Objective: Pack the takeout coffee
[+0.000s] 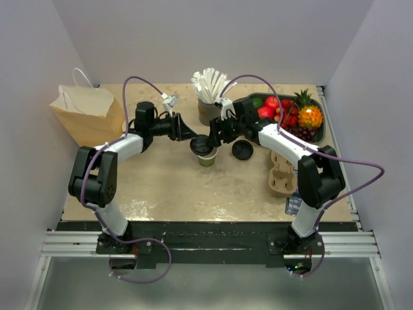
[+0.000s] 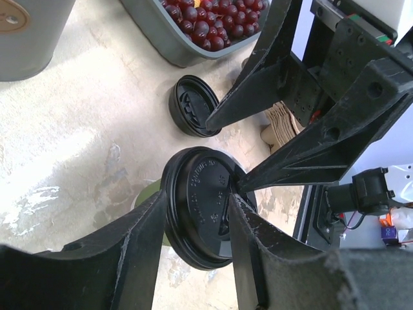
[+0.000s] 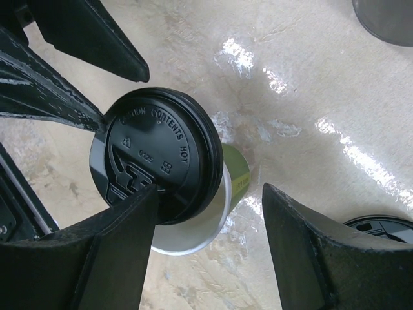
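- takeout coffee (image 1: 205, 152): green cup, cream band at the top, black lid with raised lettering
- spare lid (image 1: 242, 150), to its right: black
- paper bag (image 1: 87, 111), far left: tan, white handles
- straw cup (image 1: 206, 113): grey; straws (image 1: 210, 82) white
- tray (image 1: 322, 130), far right: grey; fruit red, dark red, orange, green
- cup carrier (image 1: 281, 175): brown
- table (image 1: 161, 187): beige, mottled pale
- left gripper (image 2: 195, 203), right gripper (image 3: 210, 194): black

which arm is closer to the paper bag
Left. The left arm passes just beside the bag; the right arm is across the table, by the fruit tray.
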